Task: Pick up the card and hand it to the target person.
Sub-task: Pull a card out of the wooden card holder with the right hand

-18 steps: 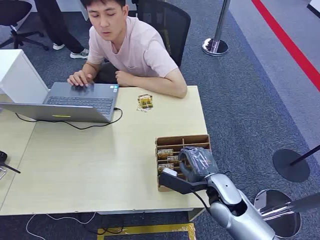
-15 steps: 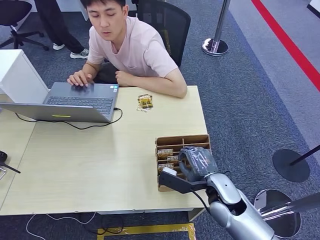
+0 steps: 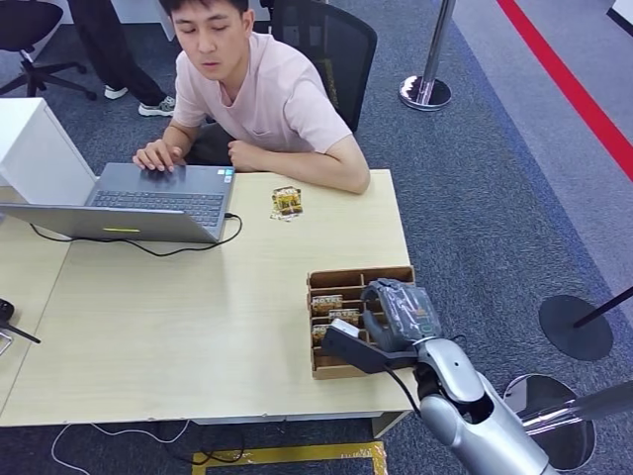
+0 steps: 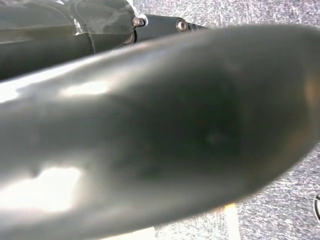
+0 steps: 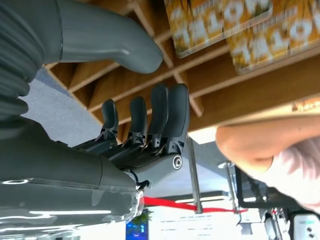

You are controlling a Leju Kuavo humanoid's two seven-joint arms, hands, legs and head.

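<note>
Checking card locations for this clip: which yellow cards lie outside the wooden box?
The cards by the person's forearm, loose on the table; the others sit inside the box.

An office is showing here: a person (image 3: 257,94) is sitting at twelve o'clock in a mesh office chair (image 3: 328,45), working on a laptop (image 3: 141,203) at a pale wooden desk (image 3: 187,307), with grey carpet (image 3: 485,198) and queue stanchions (image 3: 427,87) lying beyond.

Pale wooden table (image 3: 187,317) carries an open laptop (image 3: 141,203), its black cable (image 3: 149,247), a loose card (image 3: 287,202), and a compartmented cardboard box (image 3: 328,287).
</note>
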